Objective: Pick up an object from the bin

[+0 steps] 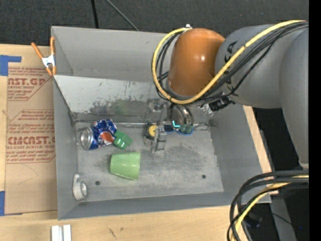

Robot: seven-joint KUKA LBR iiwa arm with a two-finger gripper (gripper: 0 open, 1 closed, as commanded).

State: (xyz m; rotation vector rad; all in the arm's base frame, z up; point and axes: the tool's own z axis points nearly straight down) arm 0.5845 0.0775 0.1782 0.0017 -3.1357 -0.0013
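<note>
A grey metal bin [140, 205] seen from above, a few loose things on its floor. Nearest the viewer, a small silvery metal ring [79, 187] sits by the left wall, nearer than and left of the cup. That pale green plastic cup [125, 165] lies on its side. Just beyond the cup is a small dark green plastic piece [122, 141], touching a crushed blue, red and silver drinks can [98, 134] to its left. Beyond and right of the cup, apart from it, the robot's gripper [159, 139] is low over the floor, a small yellow round piece [151, 131] just beside it. Whether the gripper is open or closed cannot be told. Farther back rises the arm's orange dome cover [193, 62].
</note>
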